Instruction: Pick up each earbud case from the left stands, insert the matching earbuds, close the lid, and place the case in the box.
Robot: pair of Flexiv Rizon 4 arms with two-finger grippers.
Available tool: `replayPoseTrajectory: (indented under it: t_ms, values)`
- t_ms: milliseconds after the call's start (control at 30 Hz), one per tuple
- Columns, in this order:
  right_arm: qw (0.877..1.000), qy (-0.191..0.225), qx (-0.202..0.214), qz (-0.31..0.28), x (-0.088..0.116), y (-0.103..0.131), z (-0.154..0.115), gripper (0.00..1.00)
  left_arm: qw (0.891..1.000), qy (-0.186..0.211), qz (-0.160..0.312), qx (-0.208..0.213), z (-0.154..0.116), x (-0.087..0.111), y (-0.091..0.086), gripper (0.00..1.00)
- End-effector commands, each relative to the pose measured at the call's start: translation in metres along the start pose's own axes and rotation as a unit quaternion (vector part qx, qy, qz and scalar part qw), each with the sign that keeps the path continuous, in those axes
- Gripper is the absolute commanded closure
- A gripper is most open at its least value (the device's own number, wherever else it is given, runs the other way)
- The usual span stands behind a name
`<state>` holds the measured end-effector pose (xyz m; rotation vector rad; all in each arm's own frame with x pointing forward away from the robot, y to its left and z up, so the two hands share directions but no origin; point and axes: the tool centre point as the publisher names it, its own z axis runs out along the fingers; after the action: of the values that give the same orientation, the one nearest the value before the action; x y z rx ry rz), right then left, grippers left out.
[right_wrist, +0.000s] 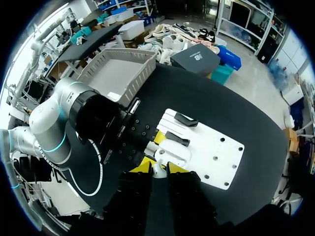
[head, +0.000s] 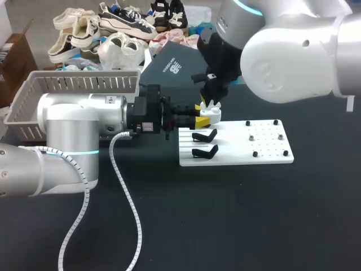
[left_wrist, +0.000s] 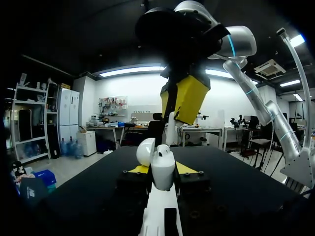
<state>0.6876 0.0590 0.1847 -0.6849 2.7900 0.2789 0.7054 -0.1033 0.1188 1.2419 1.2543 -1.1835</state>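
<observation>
The left arm lies low across the black tabletop (head: 237, 214), and its left gripper (head: 202, 114) has its fingers closed on a white earbud case (head: 212, 112), a yellow tip showing on either side. The case is held clear of the surface, over the far-left corner of a white board (head: 265, 153), with its lid (left_wrist: 145, 151) swung open. In the left wrist view the case body (left_wrist: 163, 168) stands upright between the black fingers, which hide its lower part.

The right gripper (head: 212, 97) hangs straight down over the open case. From the head view its tips are hard to pick out against the dark housing. In the right wrist view the fingers (right_wrist: 142, 168) stand narrow, with a small white earbud (right_wrist: 158, 170) pinched between them just above the case (right_wrist: 170, 155). The left wrist view shows a thin white stem (left_wrist: 171, 129) below a yellow pad (left_wrist: 184, 98). I cannot tell whether it touches the case.

Two black stands (head: 204, 135) lie one behind the other on the board's left rails, and small dark studs (head: 280, 136) dot its right half. A grey slotted basket (head: 79, 84) sits at the far left, partly hidden by the left arm.

As for writing, a small white label (head: 148, 127) on the left wrist is too small to read. A white ribbed cable (head: 127, 197) trails from that arm over the tabletop.
</observation>
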Motion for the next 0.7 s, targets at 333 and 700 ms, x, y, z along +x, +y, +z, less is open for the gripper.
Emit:
replayPoseTrajectory:
  t_ms: [333,700]
  values:
    - [1.000,0.002,-0.009,-0.002,-0.0019,-0.0018,0.0059,1.00,1.000,0.000,0.000,0.001,0.0002,0.0003,0.0011,1.00]
    - [1.000,-0.002,-0.015,-0.003,-0.0010,-0.0003,0.0101,1.00,1.000,0.000,0.000,0.001,0.0002,0.0003,0.0011,1.00]
